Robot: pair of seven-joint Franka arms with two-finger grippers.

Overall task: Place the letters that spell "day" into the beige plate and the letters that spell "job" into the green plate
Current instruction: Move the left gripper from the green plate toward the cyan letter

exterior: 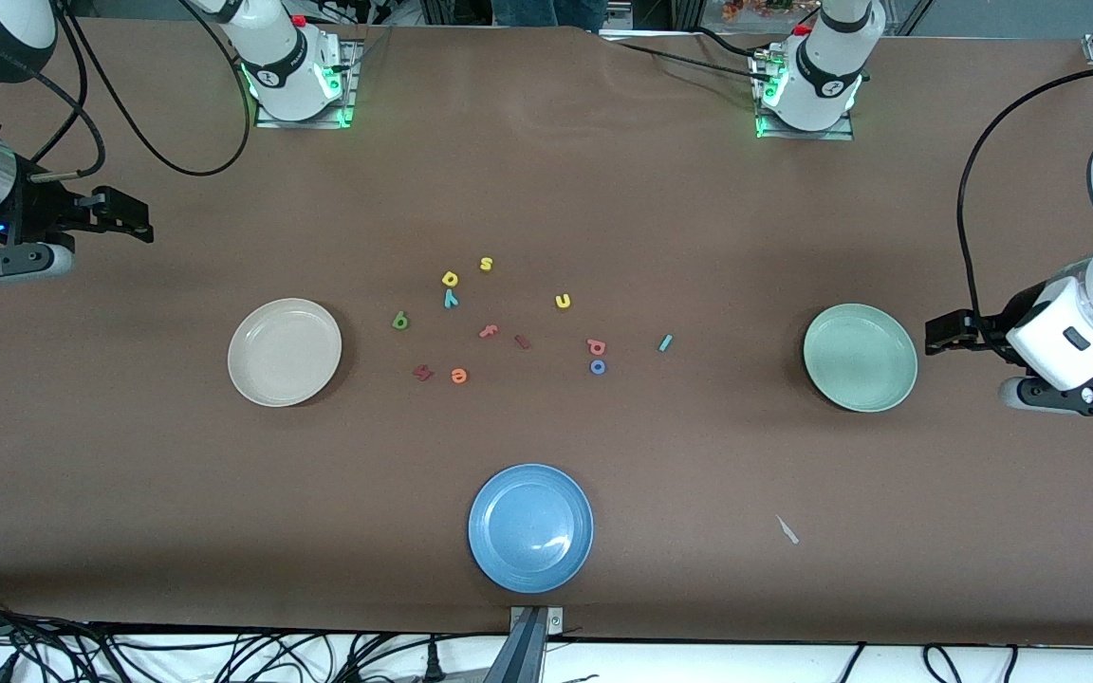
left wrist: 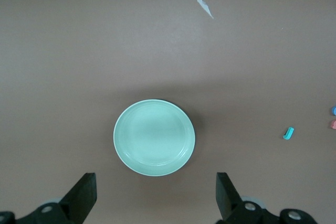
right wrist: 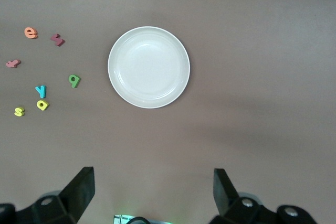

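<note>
Nothing is placed yet: the beige plate (exterior: 285, 352) and the green plate (exterior: 860, 357) both lie bare on the desk (exterior: 546, 190), one toward each arm's end, with the loose letters scattered between them.

You have the right gripper (right wrist: 152, 187) high over the desk at its own end, jaws apart and empty, with the beige plate directly in its wrist view. The "day" letters lie nearest this plate: the green looped letter (exterior: 400, 321) closest to it, and the teal y-shape (exterior: 451, 299) touching or just beside the yellow looped letter (exterior: 450, 278), both farther from the front camera. Judged from this layout, the right arm is your nearer arm for all three.

The left gripper (left wrist: 155, 190) hangs over the desk past the green plate, jaws likewise apart and empty. The teal j (exterior: 665, 342) lies nearest the green plate, its long axis tilted slightly off the line running away from the front camera. The pinkish-red b (exterior: 596, 347) and blue o (exterior: 598, 366) sit just beside each other, farther toward the middle. Expect crowding when you pick either of that pair.
</note>
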